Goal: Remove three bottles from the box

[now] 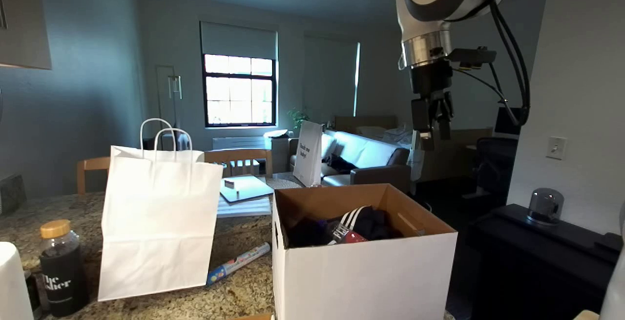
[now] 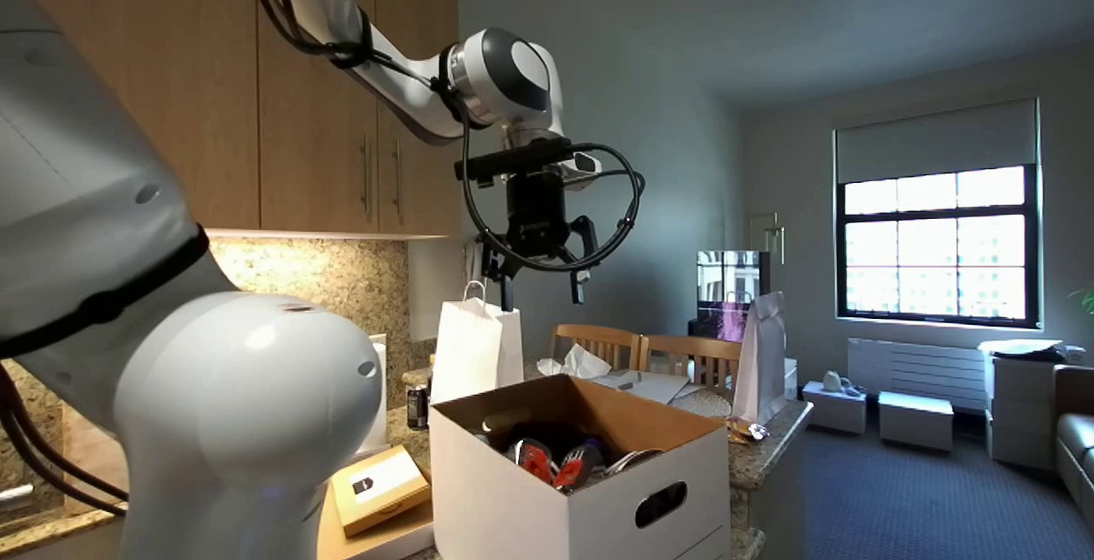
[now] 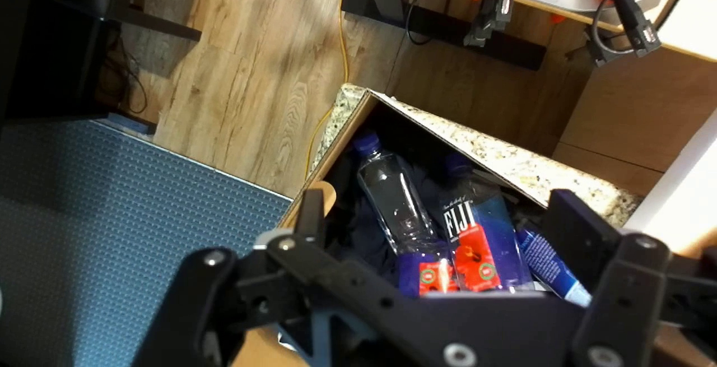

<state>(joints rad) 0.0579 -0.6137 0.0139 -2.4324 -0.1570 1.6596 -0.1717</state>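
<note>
The white box (image 1: 366, 281) stands on the counter, open at the top with a brown inside; it also shows in an exterior view (image 2: 500, 504). In the wrist view two clear bottles with blue caps lie side by side in the box: a plain-shouldered bottle (image 3: 395, 199) and a FIJI bottle (image 3: 476, 232) with a red flower label. Their lower ends are hidden behind the gripper. Red bottle labels (image 2: 555, 466) show inside the box in an exterior view. My gripper (image 2: 543, 297) is open and empty, pointing down, above the box; it also shows in an exterior view (image 1: 436, 137).
A blue tube (image 3: 552, 266) and dark striped cloth (image 1: 364, 220) lie in the box. A white paper bag (image 1: 161, 227), a dark jar with a wooden lid (image 1: 63, 271) and a colourful tube (image 1: 239, 264) stand or lie on the counter. A yellow box (image 2: 380, 492) is near the robot.
</note>
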